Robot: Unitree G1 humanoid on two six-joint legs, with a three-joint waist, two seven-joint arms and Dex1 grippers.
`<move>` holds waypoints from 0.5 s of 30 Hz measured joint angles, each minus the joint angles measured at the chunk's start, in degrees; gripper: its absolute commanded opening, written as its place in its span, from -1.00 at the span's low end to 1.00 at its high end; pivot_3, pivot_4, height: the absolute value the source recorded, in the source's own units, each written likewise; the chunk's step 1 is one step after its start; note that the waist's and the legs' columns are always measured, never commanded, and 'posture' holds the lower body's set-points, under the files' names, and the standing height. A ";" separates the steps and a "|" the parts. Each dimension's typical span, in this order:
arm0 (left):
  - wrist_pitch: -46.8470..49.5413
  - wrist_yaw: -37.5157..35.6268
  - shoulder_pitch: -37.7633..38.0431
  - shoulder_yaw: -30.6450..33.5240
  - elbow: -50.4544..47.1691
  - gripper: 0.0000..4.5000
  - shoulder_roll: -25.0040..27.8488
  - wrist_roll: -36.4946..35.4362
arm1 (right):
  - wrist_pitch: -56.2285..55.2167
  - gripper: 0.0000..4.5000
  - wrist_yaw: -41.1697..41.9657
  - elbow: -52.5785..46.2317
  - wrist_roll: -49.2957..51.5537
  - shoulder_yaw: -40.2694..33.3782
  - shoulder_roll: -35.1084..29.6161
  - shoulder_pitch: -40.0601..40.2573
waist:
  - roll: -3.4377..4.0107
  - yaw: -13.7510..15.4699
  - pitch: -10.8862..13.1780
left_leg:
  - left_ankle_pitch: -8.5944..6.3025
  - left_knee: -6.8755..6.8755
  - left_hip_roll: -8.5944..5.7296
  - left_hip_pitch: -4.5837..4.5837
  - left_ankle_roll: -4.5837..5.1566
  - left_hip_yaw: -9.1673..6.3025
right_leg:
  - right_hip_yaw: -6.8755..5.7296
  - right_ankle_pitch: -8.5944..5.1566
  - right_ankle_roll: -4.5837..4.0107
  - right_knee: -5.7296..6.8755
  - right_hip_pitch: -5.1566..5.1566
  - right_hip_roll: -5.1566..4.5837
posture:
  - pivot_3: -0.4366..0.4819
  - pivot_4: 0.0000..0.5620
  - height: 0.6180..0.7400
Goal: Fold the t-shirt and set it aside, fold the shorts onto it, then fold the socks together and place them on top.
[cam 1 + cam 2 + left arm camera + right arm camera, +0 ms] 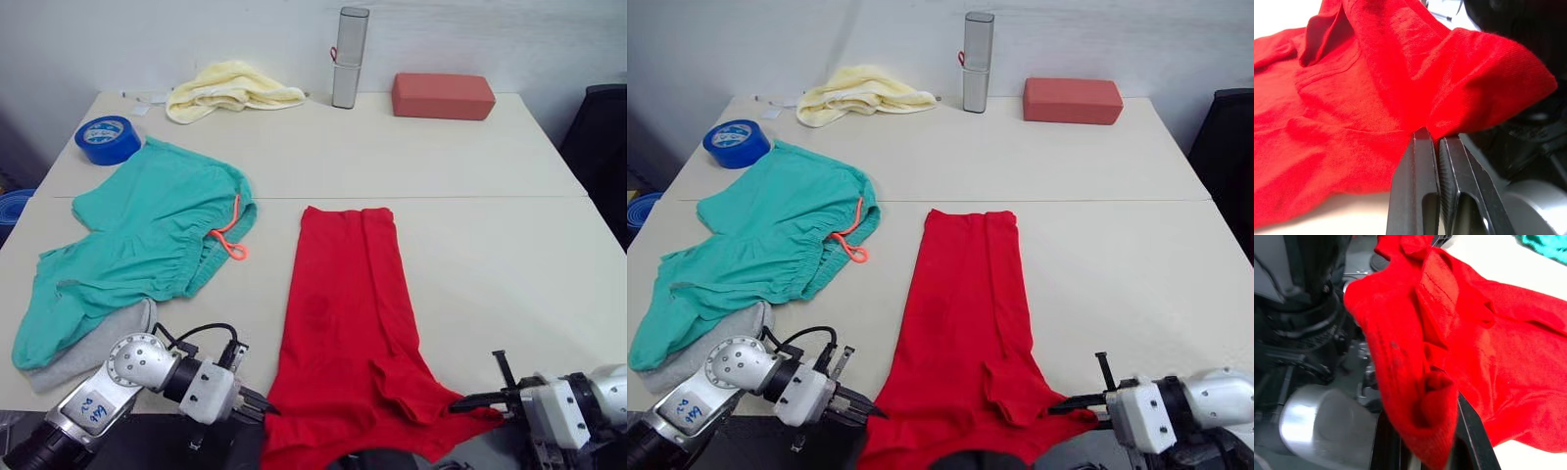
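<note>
Both grippers, left (266, 408) and right (458, 400), pinch the t-shirt's (343, 323) near corners; shorts (147, 245) lie left.

One plain bright red cotton t-shirt (345, 323) lies folded lengthwise on one of the two cream-coloured desks (490, 176). One pair of teal-green fabric shorts (137, 250) is there, with one bright orange-pink drawstring cord (229, 235). One patch of light heather-grey knit sock fabric (88, 351) pokes out from under the shorts; whether it is one sock or two cannot be told. One crumpled pale yellow towel (230, 88) can be counted, along with one roll of blue tape (108, 139), one upright silver-grey cylindrical bottle (349, 57) and one red-brown rectangular block (443, 96). Two black-fingered pincers are counted: one left pincer (260, 403) and one right pincer (468, 399).
</note>
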 measured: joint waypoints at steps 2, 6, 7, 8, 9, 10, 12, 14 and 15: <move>5.84 -0.49 -1.04 1.23 -0.46 -0.99 0.30 -3.39 | 5.66 -1.00 0.38 -1.67 2.86 -1.60 0.38 -0.78 | -0.03 0.03 0.03 | 0.00 0.02 -0.01 -0.03 0.00 -0.03 | -0.02 0.00 0.01 0.01 0.00 0.00 | -0.05 -0.47 1.00; 16.69 -0.40 -5.29 4.05 -0.61 -0.99 0.27 -8.66 | 17.33 -1.00 -0.43 -3.16 8.78 -4.56 2.65 -7.21 | -0.09 -0.02 0.08 | 0.01 0.16 -0.01 -0.21 -0.01 -0.08 | -0.05 0.03 0.05 0.04 -0.10 0.00 | -0.05 -0.47 1.00; 19.67 -0.27 -6.81 4.81 -0.33 -0.99 0.11 -10.09 | 20.61 -1.00 -0.36 -2.95 9.59 -4.96 3.09 -9.61 | -0.10 -0.02 0.08 | 0.01 0.18 -0.01 -0.24 -0.01 -0.09 | -0.06 0.07 0.13 0.05 -0.12 0.01 | -0.05 -0.47 1.00; 22.65 0.12 -8.54 5.62 0.28 -0.99 -0.47 -11.27 | 23.58 -1.00 -0.31 -2.51 10.13 -5.16 3.97 -12.20 | -0.10 0.00 0.08 | 0.01 0.24 -0.01 -0.30 -0.02 -0.12 | -0.10 0.08 0.14 0.06 -0.15 0.01 | -0.05 -0.47 1.00; 25.43 0.78 -10.69 6.52 0.85 -0.99 -1.24 -12.49 | 26.19 -1.00 -0.29 -1.90 10.64 -5.37 4.96 -14.90 | -0.09 0.01 0.08 | 0.00 0.43 0.00 -0.54 -0.05 -0.20 | -0.17 0.10 0.18 0.12 -0.32 0.02 | -0.05 -0.47 1.00; 27.84 1.43 -12.56 7.16 1.47 -0.99 -2.07 -13.58 | 28.44 -1.00 -0.33 -1.31 10.87 -5.53 5.79 -17.09 | -0.08 0.02 0.08 | 0.07 0.73 0.01 -0.92 -0.22 -0.32 | -0.25 0.16 0.28 0.28 -0.58 0.05 | -0.05 -0.47 1.00; 35.00 4.33 -18.06 8.66 5.06 -0.99 -5.29 -16.30 | 34.50 -1.00 -0.75 1.15 10.96 -5.52 8.91 -23.86 | -0.07 0.04 0.09 | 0.12 1.04 0.02 -1.29 -0.29 -0.39 | -0.33 0.22 0.38 0.40 -0.84 0.11 | -0.05 -0.47 1.00; 41.56 7.04 -23.54 9.23 9.23 -0.99 -8.45 -17.69 | 39.42 -1.00 -2.14 4.83 10.41 -5.23 13.22 -31.10 | -0.10 0.06 0.11 | 0.11 1.34 0.06 -1.42 -0.28 -0.46 | -0.40 0.24 0.42 0.41 -0.83 0.23 | -0.05 -0.47 1.00; 43.26 7.96 -25.22 9.53 10.22 -0.99 -9.55 -17.81 | 40.56 -1.00 -2.78 6.05 9.91 -5.07 14.71 -33.45 | -0.08 0.05 0.12 | 0.08 1.54 0.09 -1.69 -0.26 -0.53 | -0.46 0.27 0.47 0.42 -0.94 0.30 | -0.05 -0.47 1.00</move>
